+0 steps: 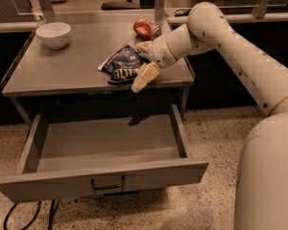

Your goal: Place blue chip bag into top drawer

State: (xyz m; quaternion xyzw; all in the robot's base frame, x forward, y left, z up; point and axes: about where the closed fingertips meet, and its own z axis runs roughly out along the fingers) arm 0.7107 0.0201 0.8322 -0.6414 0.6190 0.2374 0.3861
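Note:
The blue chip bag (121,63) lies crumpled on the grey table top (62,68), near its front edge and right of the middle. My gripper (141,62) is at the bag's right side, low over the table, with one cream finger (145,76) at the bag's front corner and the other finger (144,46) behind it. The fingers stand apart with the bag's right edge between them. The top drawer (101,178) is pulled out below the table and I see nothing inside it. Its dark bar handle (108,183) faces the camera.
A white bowl (54,34) stands at the table's back left. A red can (145,28) lies at the back, just behind my gripper. My white arm (240,56) reaches in from the right. Cables (19,214) lie on the speckled floor at lower left.

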